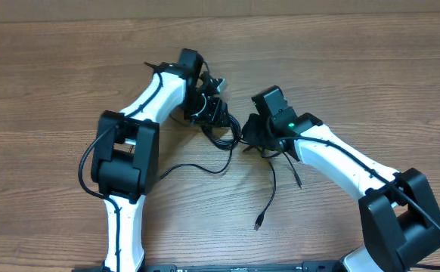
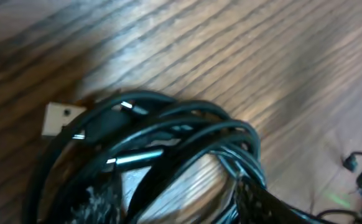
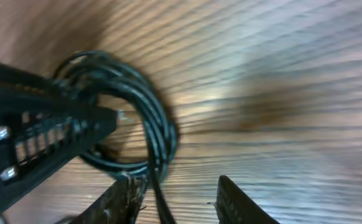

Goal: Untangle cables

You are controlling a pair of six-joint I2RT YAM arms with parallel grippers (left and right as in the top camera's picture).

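Left gripper (image 1: 214, 112): fingers astride cables (image 3: 159, 134), grip unclear. Right gripper (image 3: 178, 199): parted, one strand between. One bunch, strand count unclear.

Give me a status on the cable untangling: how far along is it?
Early. Done: one plug end lies loose on the table, stretched clear of the cables. In hand: the right claw is open around a strand; the left claw is at the tangle, grip unclear. Left: most cables sit coiled together between both claws.
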